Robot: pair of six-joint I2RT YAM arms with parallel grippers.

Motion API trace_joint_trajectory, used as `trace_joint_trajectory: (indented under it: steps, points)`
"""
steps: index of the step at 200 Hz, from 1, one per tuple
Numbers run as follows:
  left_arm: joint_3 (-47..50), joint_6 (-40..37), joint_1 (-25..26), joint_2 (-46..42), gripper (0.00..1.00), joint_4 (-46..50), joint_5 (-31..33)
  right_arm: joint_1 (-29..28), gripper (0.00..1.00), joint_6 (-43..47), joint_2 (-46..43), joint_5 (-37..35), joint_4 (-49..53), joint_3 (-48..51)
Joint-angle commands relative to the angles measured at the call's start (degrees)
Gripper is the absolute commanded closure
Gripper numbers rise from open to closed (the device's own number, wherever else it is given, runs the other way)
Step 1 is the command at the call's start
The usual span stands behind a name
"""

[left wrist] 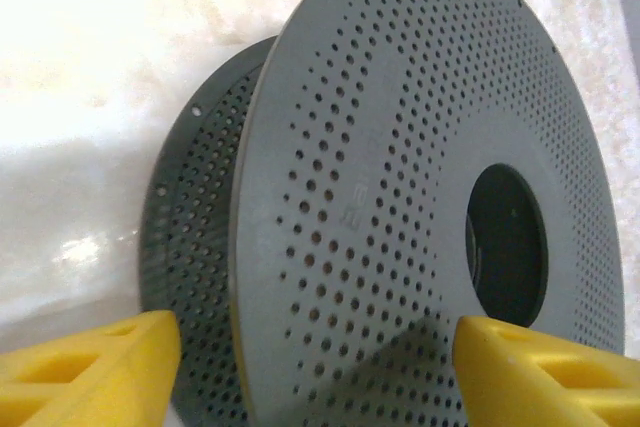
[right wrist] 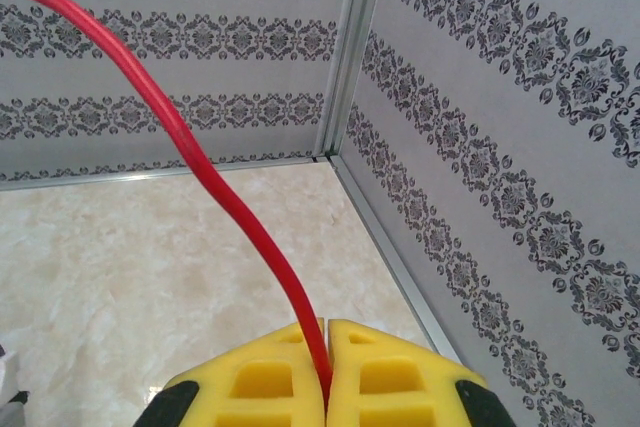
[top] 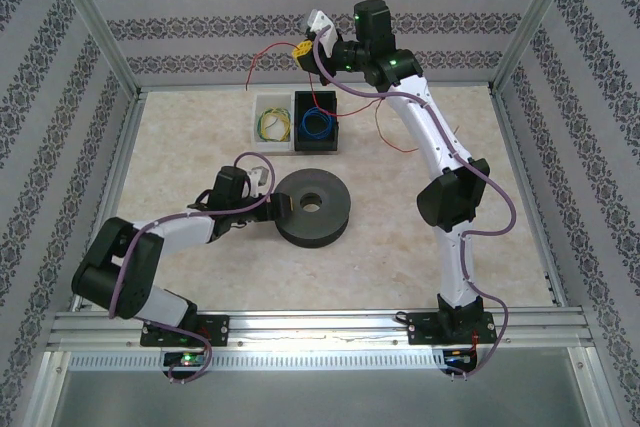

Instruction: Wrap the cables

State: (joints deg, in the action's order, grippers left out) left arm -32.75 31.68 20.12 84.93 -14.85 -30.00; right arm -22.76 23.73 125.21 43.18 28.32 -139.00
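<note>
The cable is a thin red wire [right wrist: 200,162]. My right gripper [right wrist: 327,347] is shut on it, the strand running up and to the left from between the yellow fingers. In the top view, this gripper [top: 303,52] is raised at the back of the table, and the red wire [top: 254,67] trails down from it. A dark grey perforated spool [top: 315,207] lies flat mid-table. My left gripper [top: 275,205] is at its left edge. Its yellow fingers [left wrist: 90,367] stand apart on either side of the upper flange [left wrist: 400,177], with a gap showing beside the rim.
A white tray [top: 256,117] holding a yellow-green coil and a black tray [top: 333,117] holding a blue coil sit at the back, below the right gripper. Patterned walls and aluminium posts close in the table on three sides.
</note>
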Motion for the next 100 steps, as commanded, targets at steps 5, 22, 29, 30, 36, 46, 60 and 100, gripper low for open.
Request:
trace_joint_trajectory:
  steps: [5,22,29,30,36,46,60,100]
  points:
    - [-0.2,3.3,-0.5,2.2,0.44,-8.1,-3.4,-0.6,1.0,-1.0,1.0,1.5,-0.8,-1.6]
    - [-0.8,3.5,-0.5,2.9,0.67,-7.7,-3.9,-0.6,1.0,-0.9,0.8,1.3,-0.6,-1.5]
    - [-1.4,3.3,-0.6,2.7,0.81,-6.7,-3.9,-0.6,1.0,-0.8,0.6,1.2,-0.5,-1.3]
    - [-1.4,3.2,-0.5,2.7,0.83,-6.5,-3.8,-0.5,1.0,-0.8,0.6,1.2,-0.5,-1.3]
    - [-1.9,2.8,-0.5,2.2,0.94,-5.0,-3.5,-0.5,1.0,-0.7,0.4,1.1,-0.5,-1.1]
    - [-2.7,1.6,-0.6,0.6,1.0,-1.7,-2.6,-0.5,1.0,-0.6,0.1,0.9,-0.5,-0.6]
    - [-5.0,-1.9,-0.6,-3.1,1.0,6.1,0.1,-0.4,1.0,-0.4,-0.6,0.8,-0.8,0.4]
    - [-19.6,-15.6,-0.5,-14.9,1.0,38.9,16.5,-0.3,1.0,-0.3,-2.3,0.5,-1.5,2.6]
